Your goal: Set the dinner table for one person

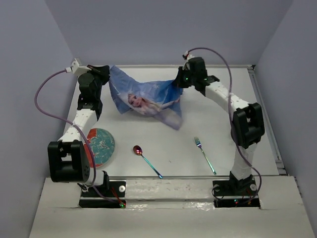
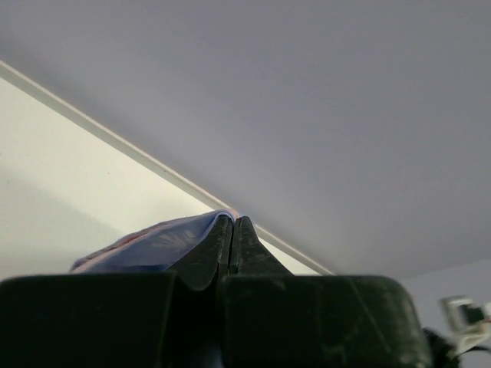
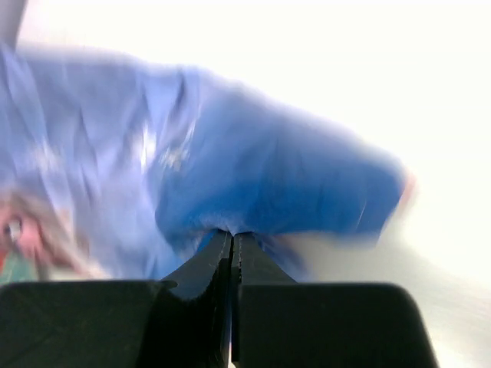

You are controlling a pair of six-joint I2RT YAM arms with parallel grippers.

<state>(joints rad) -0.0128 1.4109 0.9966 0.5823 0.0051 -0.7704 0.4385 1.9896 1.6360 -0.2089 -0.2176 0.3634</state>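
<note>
A blue princess-print placemat (image 1: 146,101) hangs stretched above the far part of the white dinner table (image 1: 218,124). My left gripper (image 1: 108,73) is shut on its left corner; the cloth (image 2: 153,244) folds over the closed tips. My right gripper (image 1: 179,82) is shut on its right edge, with the blue cloth (image 3: 253,169) bunched at the tips. A teal plate (image 1: 100,145), a spoon (image 1: 145,158) with an iridescent handle and a fork (image 1: 204,153) lie on the table near the front.
The table ends at grey walls at the back and sides. The arm bases (image 1: 101,193) stand on the near edge. A silver rail (image 1: 267,119) runs along the table's right side.
</note>
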